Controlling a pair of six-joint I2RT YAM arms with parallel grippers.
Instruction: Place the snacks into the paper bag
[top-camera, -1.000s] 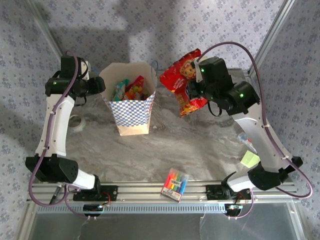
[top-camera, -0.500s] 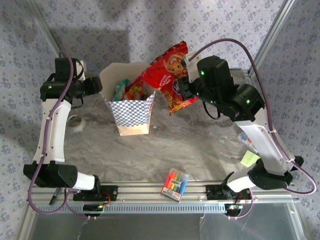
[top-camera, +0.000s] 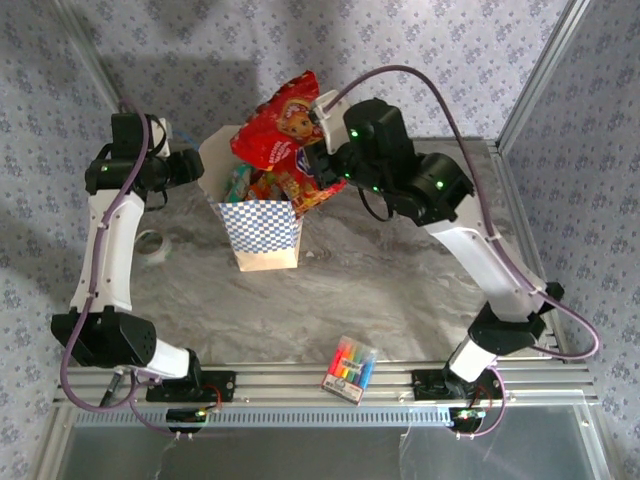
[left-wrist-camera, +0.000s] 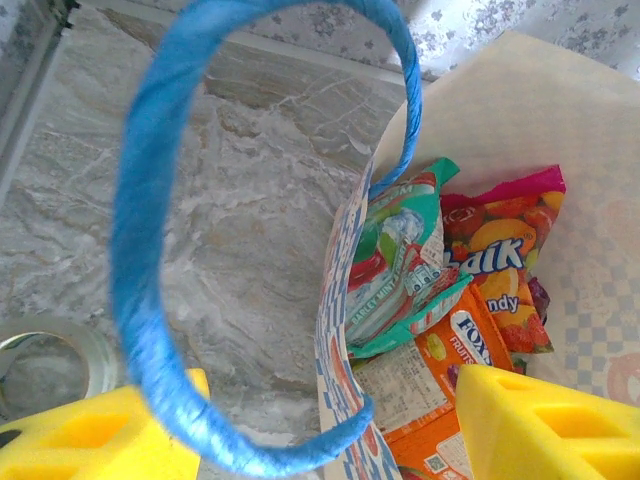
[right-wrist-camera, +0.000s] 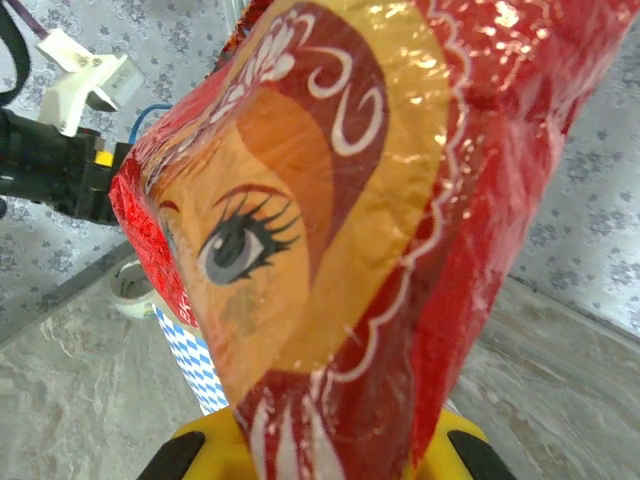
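1 large red cookie bag (top-camera: 283, 125), clamped in the right gripper (top-camera: 322, 165), slants steeply, face end up, over the mouth of the paper bag (top-camera: 262, 228), whose rim the wide-open left gripper (left-wrist-camera: 320, 435) straddles.

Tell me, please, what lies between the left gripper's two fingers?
In the left wrist view, the paper bag's checkered wall and its blue cord handle stand between the left gripper's yellow fingers.

Large red cookie bag (top-camera: 280, 135) tilted above open paper bag (top-camera: 262, 225), small packets (left-wrist-camera: 400, 250) inside
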